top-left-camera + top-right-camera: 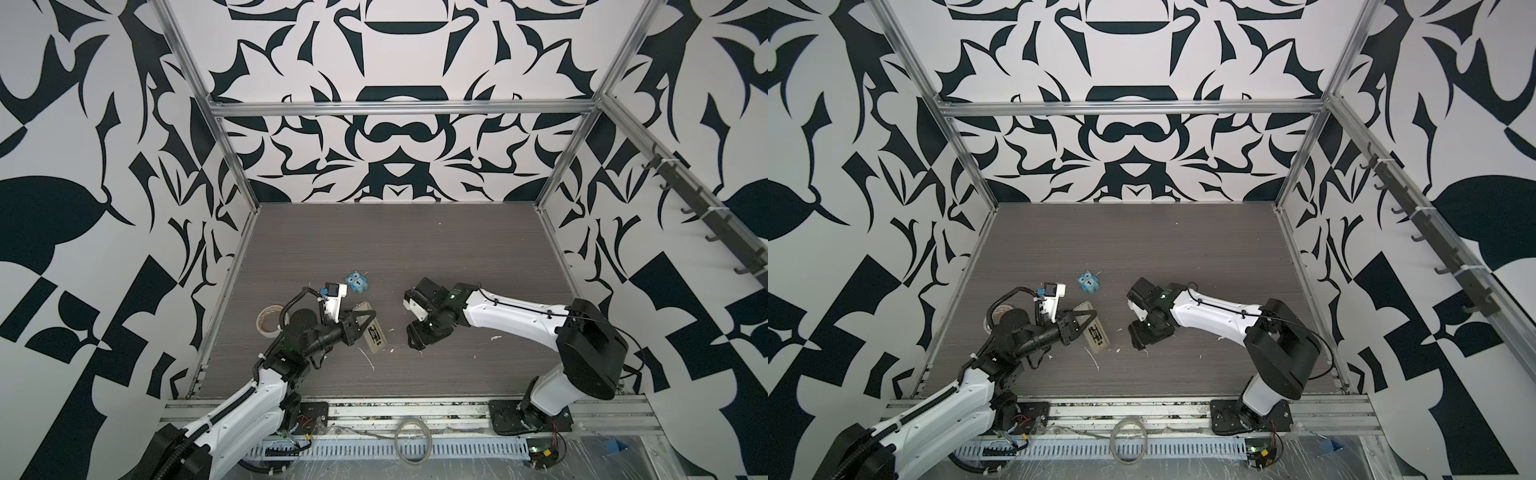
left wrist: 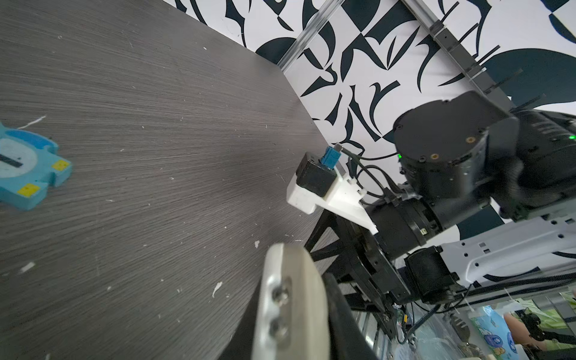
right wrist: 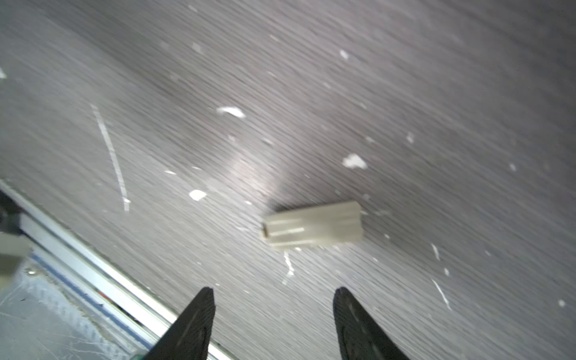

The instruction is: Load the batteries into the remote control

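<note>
Well above the grey worktop, toward the left in both top views, the remote control is held with its pale back up and its battery bay uncovered. The left gripper is pressed together across its narrow width, near the upper half of the body, so the handset is pinched and kept in place. I judge the remote to be light, stiff and of smooth plastic, so it can slide or turn under a push. The two long side edges are the right place to hold it. The open bay is not, because its walls look thin there.

The small grey cover plate lies flat on the worktop, well apart from the remote. In the right wrist view the right gripper hangs close to it, with jaws spread and nothing between them. The plate is probably thin and very light. It is best taken by its two long edges, and it may skate away when a fingertip touches it first.

The batteries show as dark cells with gold marks, side by side inside the bay. They are too small to tell whether both sit fully down. Such cells are hard, round and slippery. A gentle press on the middle of the body is safer than one on the ends.
</note>
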Robot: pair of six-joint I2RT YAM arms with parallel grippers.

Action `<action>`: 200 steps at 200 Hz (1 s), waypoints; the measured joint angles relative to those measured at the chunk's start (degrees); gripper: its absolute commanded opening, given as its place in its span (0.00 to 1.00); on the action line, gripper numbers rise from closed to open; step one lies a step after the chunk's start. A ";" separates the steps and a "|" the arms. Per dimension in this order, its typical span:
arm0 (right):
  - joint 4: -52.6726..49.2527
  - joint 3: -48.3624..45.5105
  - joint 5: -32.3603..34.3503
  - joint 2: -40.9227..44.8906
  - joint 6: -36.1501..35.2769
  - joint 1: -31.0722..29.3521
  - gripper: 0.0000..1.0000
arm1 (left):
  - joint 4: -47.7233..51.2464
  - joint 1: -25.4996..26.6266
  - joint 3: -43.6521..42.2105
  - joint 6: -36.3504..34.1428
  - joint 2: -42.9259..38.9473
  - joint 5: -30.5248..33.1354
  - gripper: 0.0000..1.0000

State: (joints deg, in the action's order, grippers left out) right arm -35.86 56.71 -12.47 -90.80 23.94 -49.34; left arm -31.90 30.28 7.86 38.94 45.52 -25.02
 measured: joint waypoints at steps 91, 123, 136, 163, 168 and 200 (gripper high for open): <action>4.26 -2.47 -2.05 -1.99 0.35 1.53 0.65 | 0.04 0.00 0.00 -0.02 0.04 0.02 0.00; 5.33 -3.32 -2.19 -3.13 0.35 2.19 0.65 | 0.04 0.00 0.00 -0.04 -0.02 0.02 0.00; 5.75 -3.32 -2.27 -3.69 0.35 2.38 0.65 | 0.04 0.00 0.00 -0.04 -0.02 0.02 0.00; 6.19 -3.30 -2.49 -4.22 0.33 2.49 0.64 | 0.04 0.00 0.00 -0.04 -0.02 0.02 0.00; 6.19 -3.26 -2.54 -4.28 0.33 2.49 0.64 | 0.04 0.00 0.00 -0.04 -0.02 0.04 0.00; 4.76 -1.25 -2.82 -5.95 -0.04 2.56 0.64 | 0.07 0.00 0.00 -0.17 -0.04 0.15 0.00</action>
State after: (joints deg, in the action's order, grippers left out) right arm -31.09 55.46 -15.29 -96.75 23.90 -46.78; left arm -31.83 30.28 7.86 38.76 45.47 -24.86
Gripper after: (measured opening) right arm 0.641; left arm 0.253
